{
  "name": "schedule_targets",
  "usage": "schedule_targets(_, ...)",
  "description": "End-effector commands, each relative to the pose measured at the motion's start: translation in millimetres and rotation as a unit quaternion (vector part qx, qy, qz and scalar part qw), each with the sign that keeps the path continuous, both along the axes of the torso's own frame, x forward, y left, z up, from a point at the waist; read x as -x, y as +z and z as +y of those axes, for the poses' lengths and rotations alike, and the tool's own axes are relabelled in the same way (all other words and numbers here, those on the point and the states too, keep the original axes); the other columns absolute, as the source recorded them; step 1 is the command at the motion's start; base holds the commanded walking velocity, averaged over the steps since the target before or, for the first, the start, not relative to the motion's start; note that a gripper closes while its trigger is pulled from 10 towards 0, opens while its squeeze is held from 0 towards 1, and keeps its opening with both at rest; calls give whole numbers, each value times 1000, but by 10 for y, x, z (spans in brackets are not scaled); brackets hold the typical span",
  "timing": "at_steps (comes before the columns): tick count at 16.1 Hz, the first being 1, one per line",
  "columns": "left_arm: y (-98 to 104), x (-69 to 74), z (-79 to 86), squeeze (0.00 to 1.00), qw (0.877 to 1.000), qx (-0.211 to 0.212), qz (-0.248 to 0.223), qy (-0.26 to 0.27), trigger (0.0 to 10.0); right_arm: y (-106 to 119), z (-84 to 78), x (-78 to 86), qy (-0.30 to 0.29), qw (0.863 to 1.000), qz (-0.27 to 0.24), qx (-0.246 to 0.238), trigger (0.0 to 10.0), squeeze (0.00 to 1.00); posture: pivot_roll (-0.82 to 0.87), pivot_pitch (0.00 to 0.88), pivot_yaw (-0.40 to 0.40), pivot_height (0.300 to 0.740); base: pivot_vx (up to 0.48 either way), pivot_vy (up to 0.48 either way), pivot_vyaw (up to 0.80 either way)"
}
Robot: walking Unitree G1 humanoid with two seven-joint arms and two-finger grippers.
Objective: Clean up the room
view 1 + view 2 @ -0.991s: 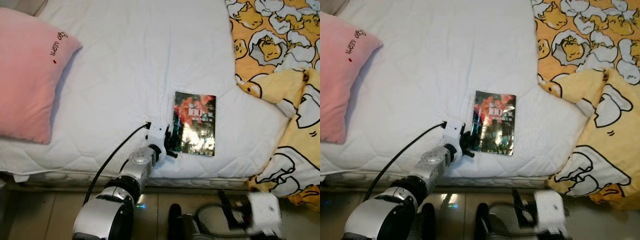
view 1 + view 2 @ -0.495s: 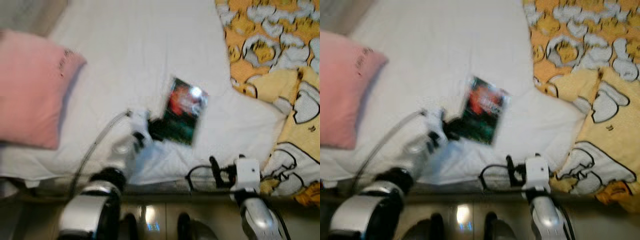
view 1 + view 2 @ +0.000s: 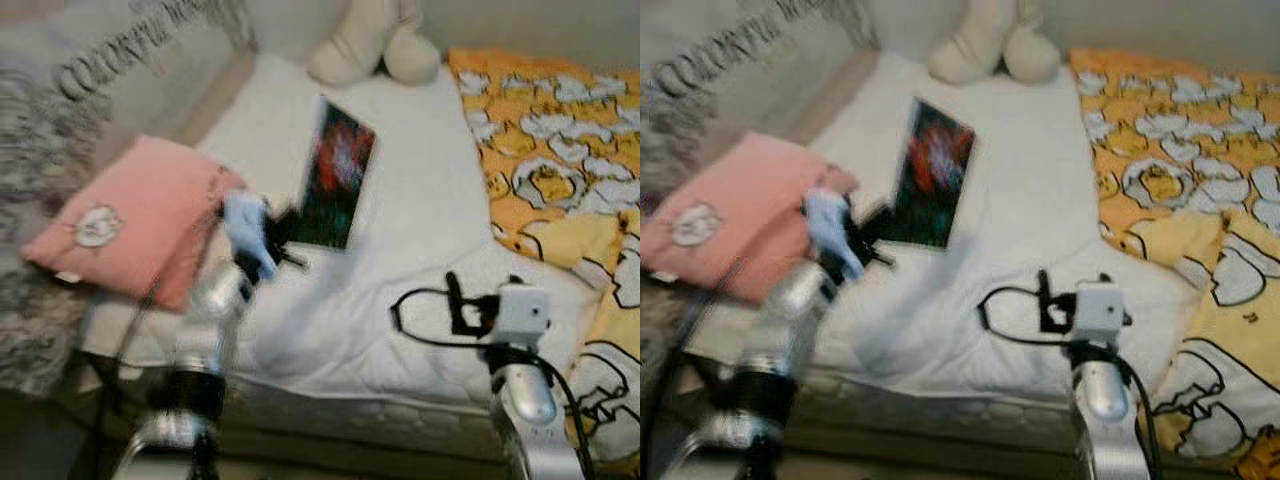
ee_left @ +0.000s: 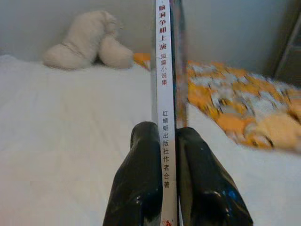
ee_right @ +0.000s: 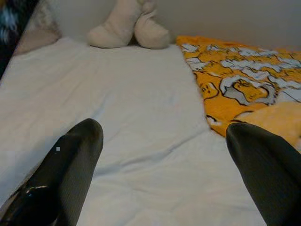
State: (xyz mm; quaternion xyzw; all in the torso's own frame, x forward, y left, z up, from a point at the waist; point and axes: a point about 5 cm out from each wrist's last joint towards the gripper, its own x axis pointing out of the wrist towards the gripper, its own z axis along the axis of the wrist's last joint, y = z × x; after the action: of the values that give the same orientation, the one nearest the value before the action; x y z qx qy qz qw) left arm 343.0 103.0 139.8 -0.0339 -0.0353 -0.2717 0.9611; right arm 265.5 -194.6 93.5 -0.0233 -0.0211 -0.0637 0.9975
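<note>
A dark glossy book (image 3: 335,172) with a red cover picture hangs tilted above the white mattress (image 3: 400,220). My left gripper (image 3: 284,232) is shut on its left edge. In the left wrist view the two black fingers (image 4: 141,179) clamp the book's white spine (image 4: 164,70), which stands upright with printed characters on it. My right gripper (image 3: 452,300) hovers over the mattress near the front edge. In the right wrist view it (image 5: 164,131) is open, fingers wide apart with only the sheet between them.
A pink pillow (image 3: 130,215) lies left of the book. A cream plush toy (image 3: 375,45) sits at the head of the bed. An orange-yellow duvet (image 3: 560,150) with a cartoon pattern covers the right side. Grey lettered fabric (image 3: 70,80) is at the far left.
The view has tilted up and shifted. My left gripper has lifted the book off the mattress, and it now stands on edge. The right arm has risen over the bed.
</note>
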Motion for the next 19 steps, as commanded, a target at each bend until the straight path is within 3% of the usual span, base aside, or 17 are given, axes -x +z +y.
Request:
schedule_targets(1,-3,16,-94,0,999,-33,-17,3,10000,-4,-8,-21,-9,1000,-2,-11,10000,0,107,0,44,740,0,0,0)
schedule_targets(4,-129,90,-58,0,998,-19,-30,57,10000,7,22,-76,-5,1000,-8,-4,10000,0,93,0,39,740,0,0,0)
schedule_targets(6,-195,108,-44,0,998,-18,-1,55,10000,-6,24,-104,-3,1000,-9,-2,10000,0,91,0,34,740,0,240,0)
schedule_targets(9,-247,74,-42,0,997,-50,4,59,10000,-27,25,-99,1,1000,-8,1,10000,0,87,0,31,740,0,480,0)
schedule_targets(13,-406,50,-25,0,992,-33,66,102,10000,-83,91,-60,23,1000,0,7,10000,0,75,0,15,740,0,85,0)
schedule_targets(15,-419,77,-71,0,994,-34,54,85,10000,-133,74,-37,30,999,10,12,10000,0,77,0,7,740,0,0,0)
schedule_targets(19,-380,16,-96,0,994,-66,36,76,10000,-166,117,-58,35,999,14,13,10000,0,81,0,4,740,480,0,0)
